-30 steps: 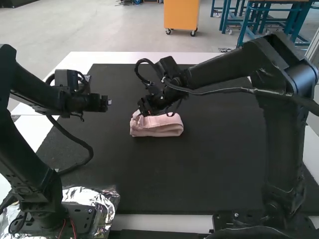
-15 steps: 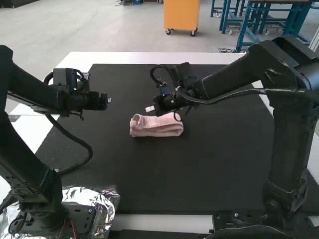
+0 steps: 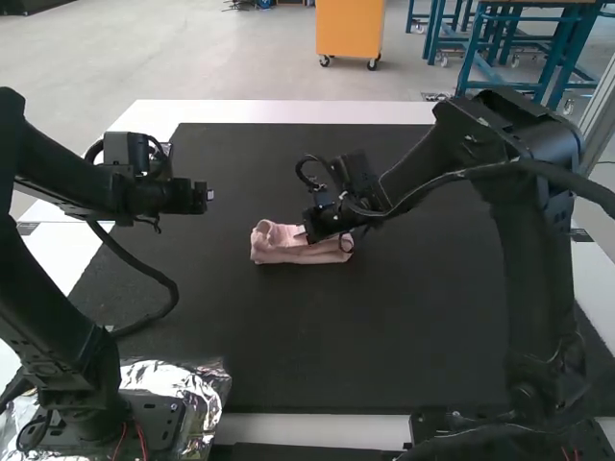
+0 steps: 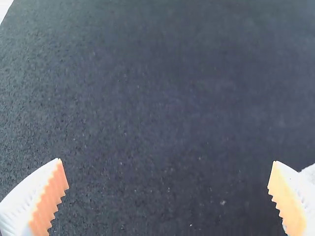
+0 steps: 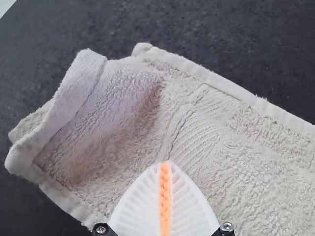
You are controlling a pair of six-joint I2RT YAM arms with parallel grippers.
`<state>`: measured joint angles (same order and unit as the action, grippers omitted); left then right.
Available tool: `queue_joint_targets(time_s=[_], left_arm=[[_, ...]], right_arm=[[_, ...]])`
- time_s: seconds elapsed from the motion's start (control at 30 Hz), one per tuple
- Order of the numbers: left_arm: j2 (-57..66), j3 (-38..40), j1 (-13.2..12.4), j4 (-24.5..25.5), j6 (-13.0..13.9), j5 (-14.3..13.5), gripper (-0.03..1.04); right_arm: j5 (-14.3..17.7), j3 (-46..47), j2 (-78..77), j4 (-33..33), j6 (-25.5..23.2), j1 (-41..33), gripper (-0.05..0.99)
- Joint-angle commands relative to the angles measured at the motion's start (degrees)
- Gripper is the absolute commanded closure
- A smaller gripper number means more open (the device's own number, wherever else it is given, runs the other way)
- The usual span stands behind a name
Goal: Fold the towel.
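Holding nothing in wide-parted jaws at the left gripper, over the flat black mat. Showing jaws closed, pad to pad, at the right gripper, over the folded pink terry towel lying mid-mat.

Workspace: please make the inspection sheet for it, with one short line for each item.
Surface: dark mat, lying flat.
Job's things: towel, folded into a small bundle on the mat, edge curled at one end.
Clutter: crumpled foil by the left arm.
Grippers: left end effector open over the mat; right end effector shut, at the towel.
Cables: left cable loops over the mat; right cable follows its arm.
Surroundings: white table borders the mat.
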<state>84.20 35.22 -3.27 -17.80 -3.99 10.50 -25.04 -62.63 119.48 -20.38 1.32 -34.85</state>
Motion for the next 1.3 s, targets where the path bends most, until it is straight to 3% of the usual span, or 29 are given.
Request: queue_joint_targets(time_s=[0.0,0.17,0.33,0.47,0.57,0.67,0.77,0.8,0.97,1.07,1.27], left_arm=[[-3.7,-0.2,-0.1,0.2,-0.8,-0.2,0.05],[-6.6,0.1,-0.1,0.8,-0.9,-0.2,0.05],[-10.6,0.9,0.1,2.7,-1.5,-0.2,0.05],[-15.0,2.4,0.6,5.3,-1.5,-0.3,0.05],[-19.0,3.5,0.5,8.2,-1.5,-0.3,0.05],[-23.6,3.8,0.6,10.2,-1.5,-0.6,0.05],[-29.5,4.2,0.5,10.9,-1.4,-0.9,0.05],[-31.8,4.4,0.5,11.0,-1.4,-1.0,0.05],[-42.8,5.7,-1.0,11.9,-0.1,-1.0,0.05],[-49.8,5.6,-0.8,12.4,0.1,-1.1,0.05],[-64.2,4.9,-1.2,16.3,0.2,-2.1,0.05]], right_arm=[[-1.0,2.7,2.0,-3.5,0.2,1.3,0.96],[-0.9,4.4,3.7,-6.7,-0.8,1.3,0.96],[-0.8,2.6,-5.7,-6.8,-3.9,1.7,0.96],[-0.8,-2.1,-16.0,-1.5,-7.6,3.7,0.92],[-0.3,-5.0,-24.2,4.6,-8.5,5.5,0.68],[3.8,-6.1,-33.0,9.2,-8.5,6.6,0.44],[6.0,-5.5,-41.8,13.4,-8.4,7.9,0.09],[6.1,-5.0,-44.7,14.4,-8.5,8.6,0.01],[6.7,0.6,-60.5,16.4,-8.8,14.3,0.01],[8.6,5.5,-70.9,16.7,-8.8,17.3,0.01],[10.0,11.7,-91.7,25.0,-9.9,20.8,0.01]])
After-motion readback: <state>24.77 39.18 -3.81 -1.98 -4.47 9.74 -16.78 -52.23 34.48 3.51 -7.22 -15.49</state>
